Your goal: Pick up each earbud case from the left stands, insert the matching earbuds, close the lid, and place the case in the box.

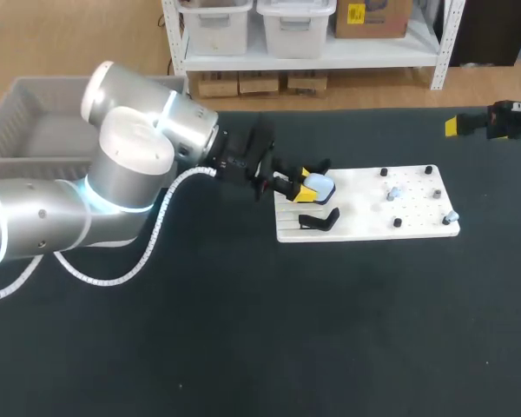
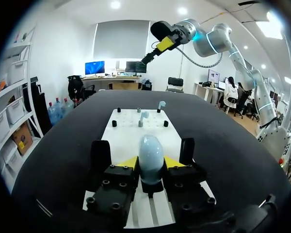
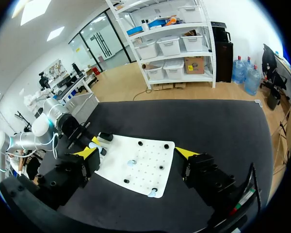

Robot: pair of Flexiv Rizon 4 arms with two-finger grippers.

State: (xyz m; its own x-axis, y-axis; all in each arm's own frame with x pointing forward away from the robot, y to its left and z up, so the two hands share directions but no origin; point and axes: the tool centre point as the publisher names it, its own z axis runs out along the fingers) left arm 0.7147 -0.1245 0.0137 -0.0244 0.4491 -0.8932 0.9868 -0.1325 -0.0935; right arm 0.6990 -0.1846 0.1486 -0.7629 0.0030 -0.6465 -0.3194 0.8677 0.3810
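A pale blue earbud case [image 1: 318, 184] [image 2: 151, 156] sits at the left end of the white pegboard [image 1: 365, 219] [image 2: 131, 131]. My left gripper [image 1: 307, 188] [image 2: 150, 162] is shut on it, one yellow fingertip pressing each side. An empty black stand [image 1: 319, 219] lies just in front of it. One pale earbud stands on a peg further along the board, another at its far corner [image 1: 451, 216]. My right gripper [image 1: 456, 126] [image 3: 136, 154] hangs open and empty beyond the board's right end, high above it. The grey box [image 1: 17, 91] is at the back left.
Several short black pegs [image 1: 398, 222] dot the right half of the pegboard. The black tabletop [image 1: 269, 330] stretches wide in front of the board. My left arm's body [image 1: 130, 165] and its white cable lie between the box and the board.
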